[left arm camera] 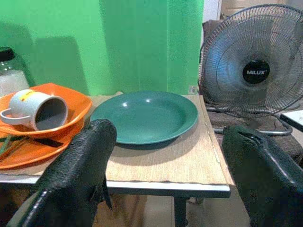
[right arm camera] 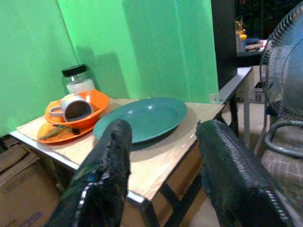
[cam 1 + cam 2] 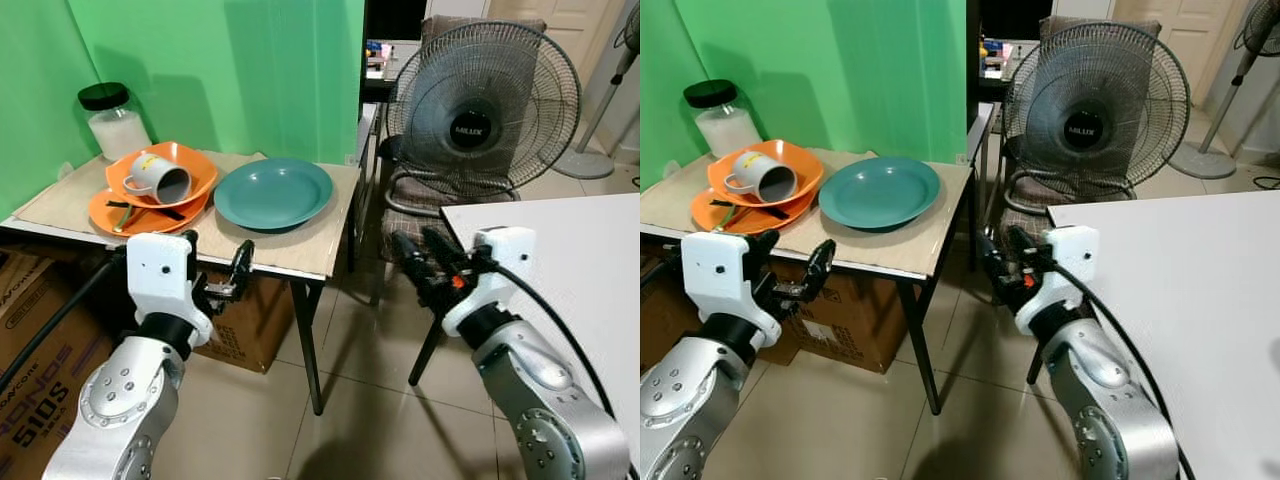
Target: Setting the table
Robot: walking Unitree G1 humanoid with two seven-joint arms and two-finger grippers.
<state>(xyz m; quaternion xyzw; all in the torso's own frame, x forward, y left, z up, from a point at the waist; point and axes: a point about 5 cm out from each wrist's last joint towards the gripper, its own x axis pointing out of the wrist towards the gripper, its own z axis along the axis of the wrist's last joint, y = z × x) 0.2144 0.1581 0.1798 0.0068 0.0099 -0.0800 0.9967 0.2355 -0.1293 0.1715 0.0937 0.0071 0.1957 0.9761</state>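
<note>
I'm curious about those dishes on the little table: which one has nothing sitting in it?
The teal plate. It lies bare beside the orange dishes, which are stacked and hold a grey mug tipped on its side.

Bare mat is left along the table's (image 3: 300,255) near edge, lower centre — the teal plate (image 3: 273,192) and orange dishes (image 3: 150,200) crowd upper left; the fan (image 3: 485,110) blocks upper right.

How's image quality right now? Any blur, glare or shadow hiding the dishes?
Left eye view: sharp and evenly lit; the green plate, mug and orange plates are plain. Left wrist view: small highlights on the green plate, and the near left gripper fingers look soft. Right wrist view: the right gripper fingers are blurred up close, and the dishes stay readable.
</note>
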